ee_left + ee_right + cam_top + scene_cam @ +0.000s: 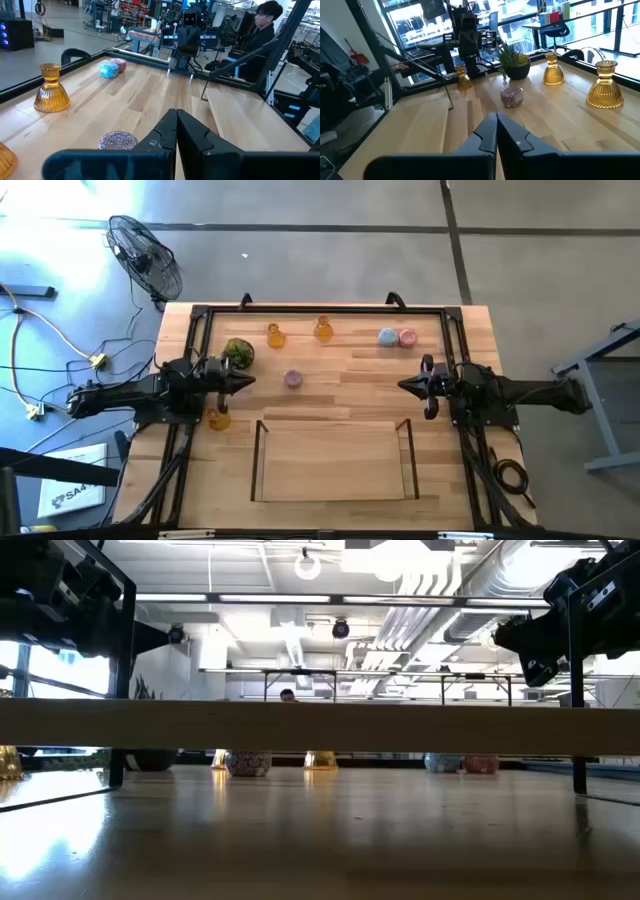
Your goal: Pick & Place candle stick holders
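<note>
Both arms are dark, nearly black, built of blocky jointed housings. The left hand [243,380] and right hand [405,386] each taper to two flat matte fingers [192,137] with angular, stepped edges (a black cable [508,473] coils in front of the right arm's base).

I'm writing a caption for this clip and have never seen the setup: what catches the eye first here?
The little glassy candle stick holders and patterned tins scattered on the table's far half: two amber holders along the back, a pale blue and pink pair of tins touching near the right, a purple one mid-table. The left gripper and right gripper hover shut, facing each other, beyond a bare wooden tray at the front.
</note>
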Tool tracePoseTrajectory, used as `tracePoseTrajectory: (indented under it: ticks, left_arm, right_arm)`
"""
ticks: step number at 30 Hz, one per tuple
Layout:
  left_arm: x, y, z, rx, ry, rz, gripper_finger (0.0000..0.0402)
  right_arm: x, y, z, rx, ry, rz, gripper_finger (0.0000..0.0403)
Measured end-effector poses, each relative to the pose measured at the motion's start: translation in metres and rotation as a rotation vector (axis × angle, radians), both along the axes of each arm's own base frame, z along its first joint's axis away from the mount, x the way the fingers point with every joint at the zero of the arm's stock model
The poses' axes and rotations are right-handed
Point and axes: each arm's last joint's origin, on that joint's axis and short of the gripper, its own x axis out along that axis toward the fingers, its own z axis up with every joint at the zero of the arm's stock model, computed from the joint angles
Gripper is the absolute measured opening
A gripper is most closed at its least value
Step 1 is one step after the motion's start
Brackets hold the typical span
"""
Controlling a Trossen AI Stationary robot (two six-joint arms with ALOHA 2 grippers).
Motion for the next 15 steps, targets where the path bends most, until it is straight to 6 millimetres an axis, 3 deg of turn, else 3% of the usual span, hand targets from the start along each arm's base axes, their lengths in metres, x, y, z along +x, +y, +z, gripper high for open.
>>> tracePoseTrajectory:
  ticks: [15]
  left_arm:
    - [0.0,-0.0001,0.0,0.0,0.0,-0.003,0.0001]
  right_arm:
    - [0.0,0.0,-0.0001,0.0,0.001,0.0,0.0001]
